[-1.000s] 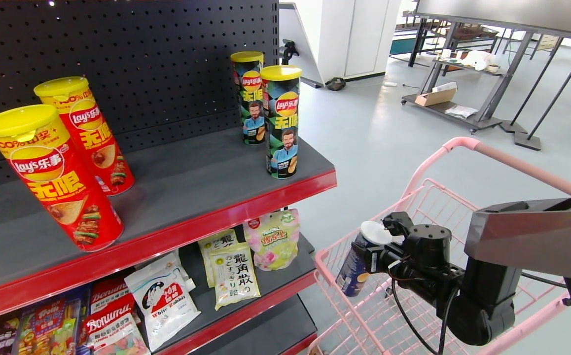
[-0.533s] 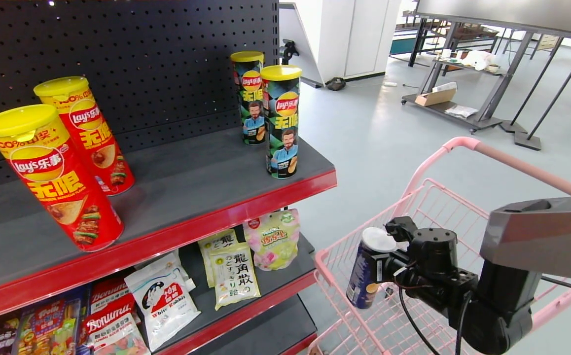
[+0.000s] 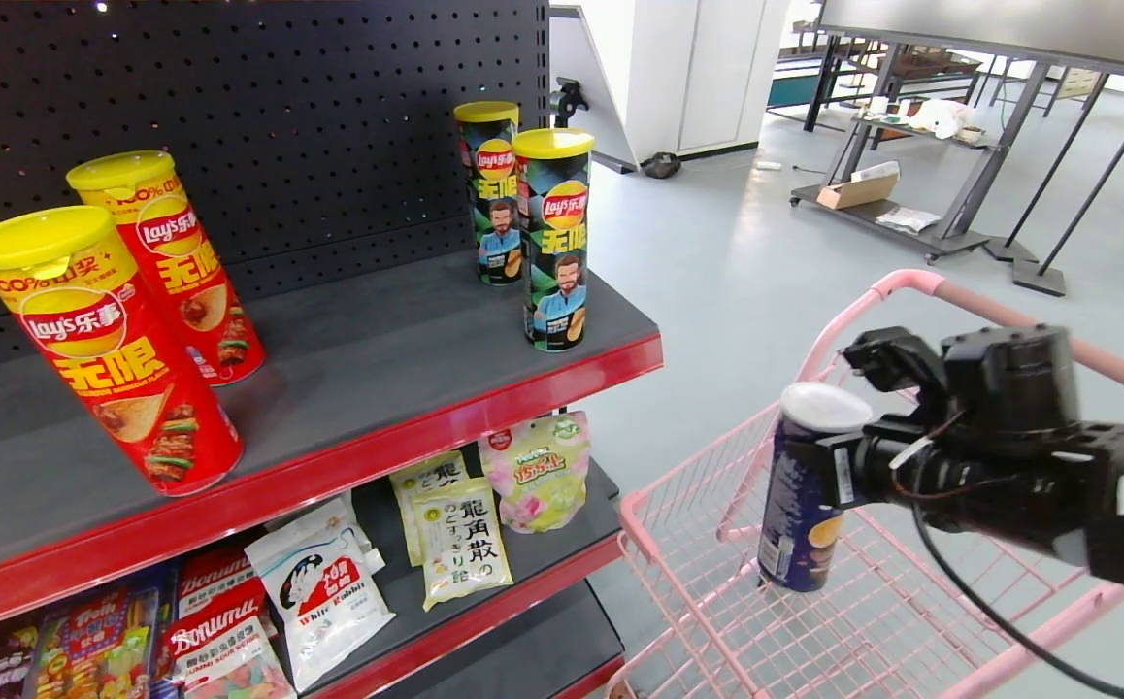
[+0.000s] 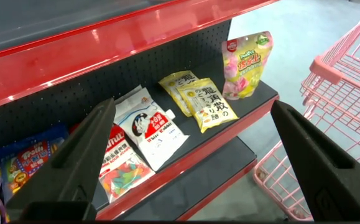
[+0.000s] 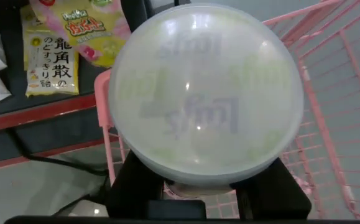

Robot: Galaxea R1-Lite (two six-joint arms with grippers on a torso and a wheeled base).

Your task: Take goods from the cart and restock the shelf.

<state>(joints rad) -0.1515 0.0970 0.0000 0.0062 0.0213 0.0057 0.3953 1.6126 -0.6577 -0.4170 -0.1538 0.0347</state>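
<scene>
Gripping the blue can [image 3: 799,529] upright over the pink cart [image 3: 911,282], the right claw [image 3: 822,458] should rise clear of the red lip of the shelf [image 3: 407,359] before setting down; the left claw [image 4: 189,118] hangs open

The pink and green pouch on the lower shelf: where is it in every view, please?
Head view: the pouch stands at the lower shelf end nearest the cart.
Left wrist view: the pouch stands at that same end, beside the yellow packets.
Right wrist view: the pouch shows just past the can and its white lid.
Shared landmark: the yellow packets next to the pouch.
</scene>
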